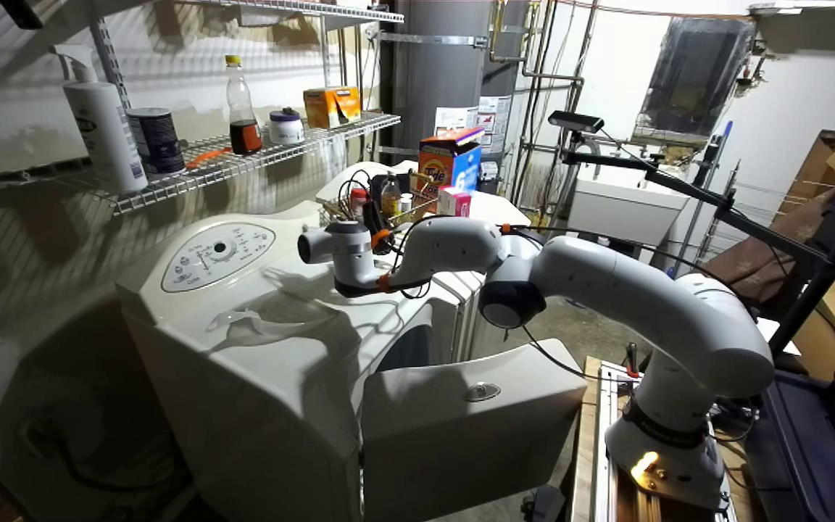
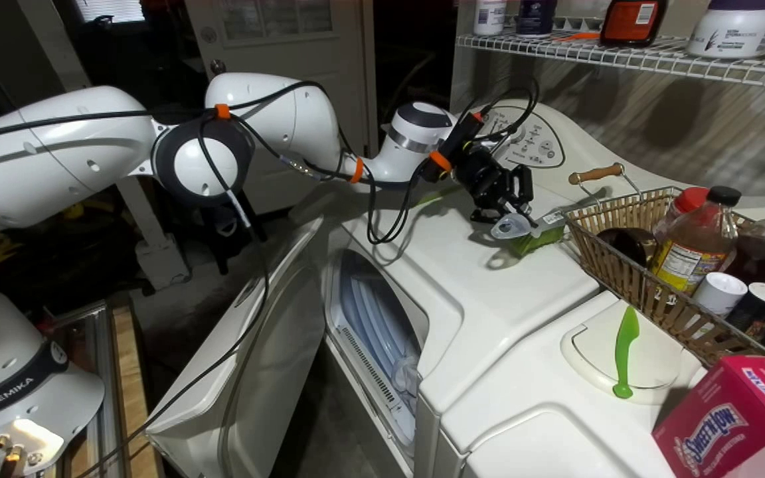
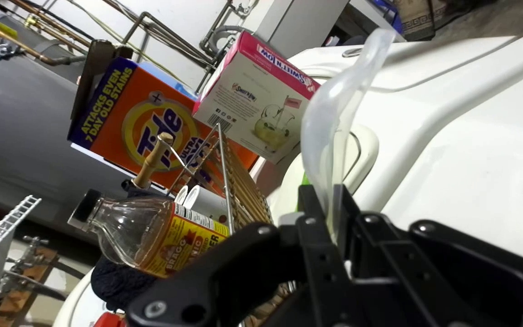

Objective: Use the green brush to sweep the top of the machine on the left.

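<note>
Black gripper (image 3: 327, 204) pinches green brush (image 2: 536, 243) over white machine (image 2: 482, 285)

In the wrist view the fingertips (image 3: 309, 200) are drawn together, with a thin piece of clear plastic (image 3: 318, 122) gripped between them. It looks like the handle of the green brush, and its curved end juts out beyond the gripper. In an exterior view the green bristles show just below and beside the fingertips, over the broad top of the machine; whether they touch that surface cannot be told. The dial (image 1: 220, 248) sits at the raised back of the top. The arm (image 1: 454, 250) reaches across from its base in front of the machine, where a door (image 1: 432, 395) stands open.

Just beside the brush is a slatted basket (image 2: 648, 292) holding several bottles, among them a black-capped bottle (image 2: 698, 242) with a yellow label. On the neighbouring white appliance (image 2: 528, 431), a bright-green utensil (image 2: 627, 352) lies across a rounded lid (image 2: 592, 352). A pink Sweet'N Low box (image 2: 714, 425) stands near it, with an orange Tide box (image 1: 435, 168) behind.

On the wall above, a wire shelf (image 1: 200, 178) carries a white spray bottle (image 1: 102, 134), a dark canister (image 1: 156, 141), a yellow-capped bottle (image 1: 242, 109), a white jar (image 1: 287, 130) with a purple lid and an orange box (image 1: 330, 107).
</note>
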